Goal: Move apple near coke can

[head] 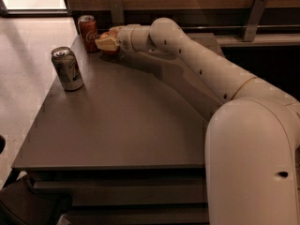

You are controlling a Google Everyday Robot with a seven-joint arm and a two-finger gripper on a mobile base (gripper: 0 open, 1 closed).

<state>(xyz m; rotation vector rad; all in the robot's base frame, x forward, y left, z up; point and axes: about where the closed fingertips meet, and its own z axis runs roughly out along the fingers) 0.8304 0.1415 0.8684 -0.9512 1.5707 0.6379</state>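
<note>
The red coke can (88,33) stands upright at the far left corner of the grey table (122,125). My gripper (108,43) reaches across the table's far edge and sits right beside the can's right side. It is opening around the apple (105,33), whose red skin shows only above and below the pale fingers (108,44). The apple is low, at or just above the tabletop, about a finger's width from the can.
A silver-grey can (68,69) with dark markings stands upright near the table's left edge, in front of the coke can. A wooden wall with metal brackets (253,18) runs behind the table. My arm (201,69) spans the right half of the table.
</note>
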